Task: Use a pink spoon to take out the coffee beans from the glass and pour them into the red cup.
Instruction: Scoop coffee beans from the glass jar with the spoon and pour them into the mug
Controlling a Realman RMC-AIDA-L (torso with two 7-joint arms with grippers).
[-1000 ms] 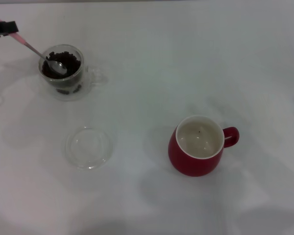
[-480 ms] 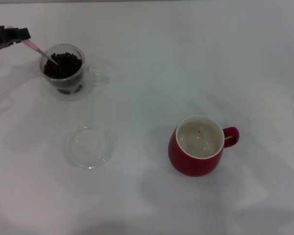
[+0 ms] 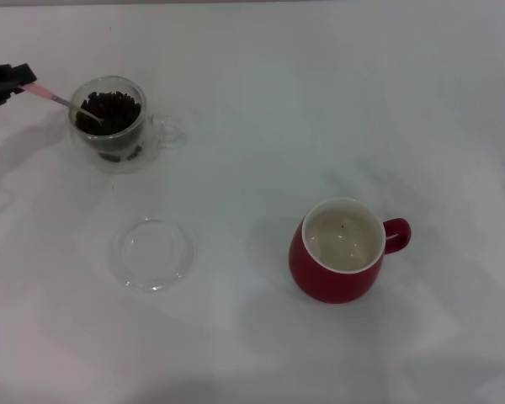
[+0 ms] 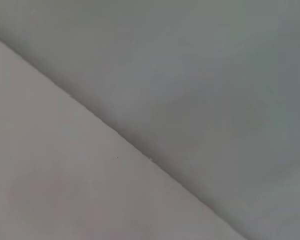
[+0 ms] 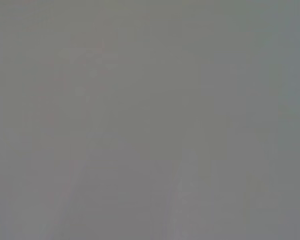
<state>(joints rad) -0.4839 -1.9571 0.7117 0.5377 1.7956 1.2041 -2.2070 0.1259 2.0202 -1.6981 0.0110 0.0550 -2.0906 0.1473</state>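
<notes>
Slanting from left gripper (image 3: 17,81) down into glass (image 3: 109,126): pink spoon (image 3: 59,99)

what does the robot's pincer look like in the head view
Only the left pincer shows, at the frame's edge: black, blocky and angular, with a matte finish. No cables or markings can be made out. The right arm is out of view.

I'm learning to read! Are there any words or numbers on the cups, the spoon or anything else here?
No words, numbers or signs show anywhere.
Red cup: plain red, no print.
Glass holding the coffee beans: clear, no label.
Pink spoon, held by the left hand: no marking visible.
Clear saucer: no marking.
Both wrist views show only blank surfaces.
</notes>
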